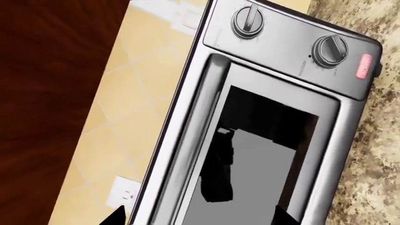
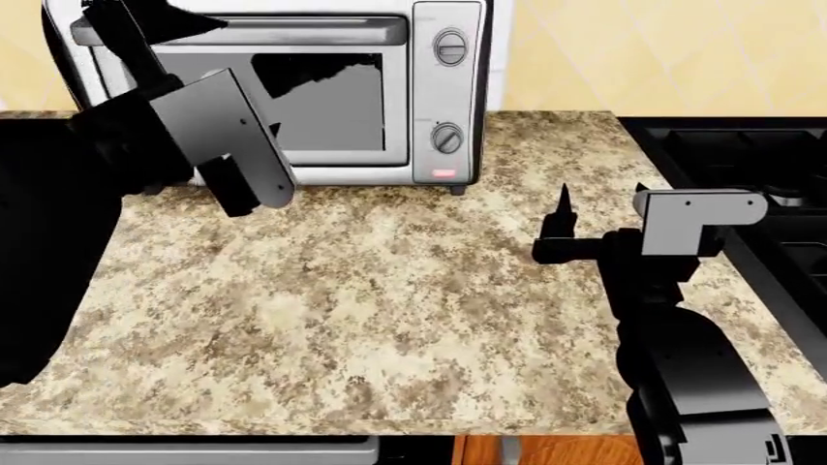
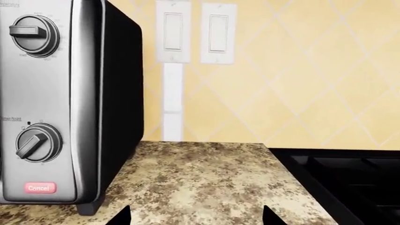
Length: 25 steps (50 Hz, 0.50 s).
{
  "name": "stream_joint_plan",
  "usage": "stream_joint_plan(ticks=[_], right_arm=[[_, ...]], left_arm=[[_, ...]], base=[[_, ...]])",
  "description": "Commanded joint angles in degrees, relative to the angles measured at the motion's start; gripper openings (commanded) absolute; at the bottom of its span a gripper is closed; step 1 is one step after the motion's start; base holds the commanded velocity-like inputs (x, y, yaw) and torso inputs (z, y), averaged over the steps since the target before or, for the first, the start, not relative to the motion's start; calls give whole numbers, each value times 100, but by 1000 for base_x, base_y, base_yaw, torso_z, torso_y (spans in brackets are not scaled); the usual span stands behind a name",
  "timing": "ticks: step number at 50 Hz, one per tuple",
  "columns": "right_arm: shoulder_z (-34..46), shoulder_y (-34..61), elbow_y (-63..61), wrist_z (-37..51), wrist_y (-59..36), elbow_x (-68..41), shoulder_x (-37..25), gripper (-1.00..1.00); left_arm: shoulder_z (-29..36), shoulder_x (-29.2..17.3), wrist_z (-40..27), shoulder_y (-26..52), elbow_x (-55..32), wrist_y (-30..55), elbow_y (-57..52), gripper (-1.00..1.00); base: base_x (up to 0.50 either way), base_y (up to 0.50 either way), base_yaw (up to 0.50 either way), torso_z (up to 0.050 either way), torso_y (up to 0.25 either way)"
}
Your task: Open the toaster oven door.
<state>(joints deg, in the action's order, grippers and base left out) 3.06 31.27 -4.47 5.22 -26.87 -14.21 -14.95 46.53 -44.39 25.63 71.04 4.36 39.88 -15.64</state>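
Left gripper (image 2: 130,24): raised at the upper left corner of the toaster oven (image 2: 446,97), close to the left end of the bar handle (image 2: 259,32). In the head view your own arm covers the fingertips. The left wrist view shows only two dark tips at its edge, spread to either side of the toaster oven door (image 1: 262,140), with nothing between them. I judge the jaws open and empty, though contact with the handle cannot be confirmed.

The toaster oven stands at the back of the granite counter (image 2: 387,291), against the yellow wall. Its door appears shut and flush with the frame.

Recommended for the step in hand: bring the fingers squarely over the bar, one above and one below, before closing. The door looks hinged along its lower edge, so pull outward and down in an arc, not straight back. A grip nearer the bar's middle would likely load the door more evenly.

Right gripper (image 2: 559,232): hovers over the counter, well apart from the oven, near the black stove (image 2: 737,155). Its tips stand apart and hold nothing.

Not verifiable: the door's left edge and the hinge line are hidden by the left arm. The glass shows only reflections, so the interior is unreadable.
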Motion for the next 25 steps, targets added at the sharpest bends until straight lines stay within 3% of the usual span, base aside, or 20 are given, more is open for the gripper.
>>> stream_joint_plan(ticks=[1, 25], right_arm=[[-22, -25, 12, 12, 42, -42, -22, 100], [-52, 16, 3, 80, 10, -94, -95, 100]], left_arm=[[453, 25, 616, 662, 246, -338, 621, 100], [983, 707, 570, 1314, 701, -1697, 2545, 100]], base=[[0, 0, 0, 0, 0], [0, 0, 0, 0, 0]])
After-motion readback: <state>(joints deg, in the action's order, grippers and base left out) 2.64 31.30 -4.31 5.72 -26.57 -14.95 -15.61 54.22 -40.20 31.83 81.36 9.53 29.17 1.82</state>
